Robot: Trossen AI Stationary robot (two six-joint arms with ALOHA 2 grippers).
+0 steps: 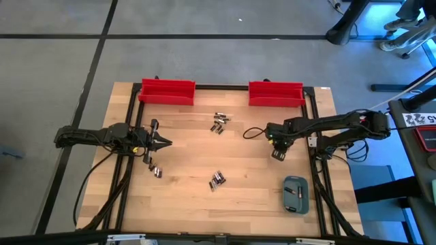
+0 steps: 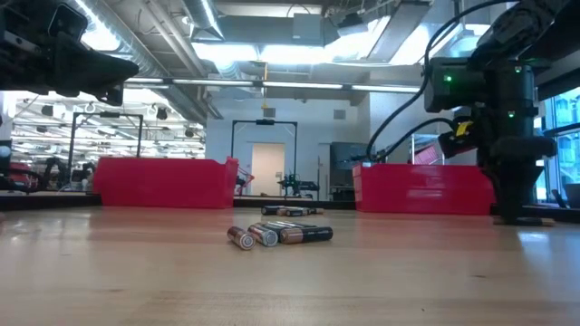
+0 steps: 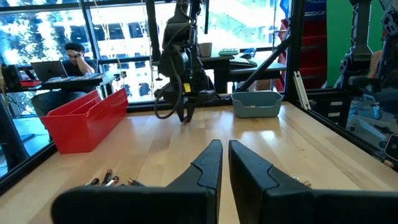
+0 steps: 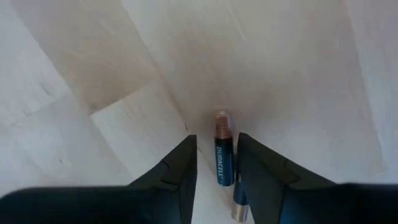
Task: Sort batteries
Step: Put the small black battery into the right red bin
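Observation:
Batteries lie in small groups on the wooden table: one near the far middle [image 1: 219, 122], one near the front middle [image 1: 217, 180] [image 2: 279, 234], and one by the left arm [image 1: 156, 171]. My right gripper [image 1: 278, 154] points down at the table's right side, open. One black battery with a copper end [image 4: 224, 152] lies on the wood between its fingers, with a gap to one finger. A second battery [image 4: 240, 202] lies just beside it. My left gripper [image 1: 163, 143] [image 3: 225, 162] waits level at the left, shut and holding nothing.
Two red bins [image 1: 167, 91] [image 1: 276, 93] stand along the far edge. A grey-blue case [image 1: 295, 194] [image 3: 256, 102] lies at the near right. A black frame [image 1: 131, 116] borders the table. Bare wood spreads between the battery groups.

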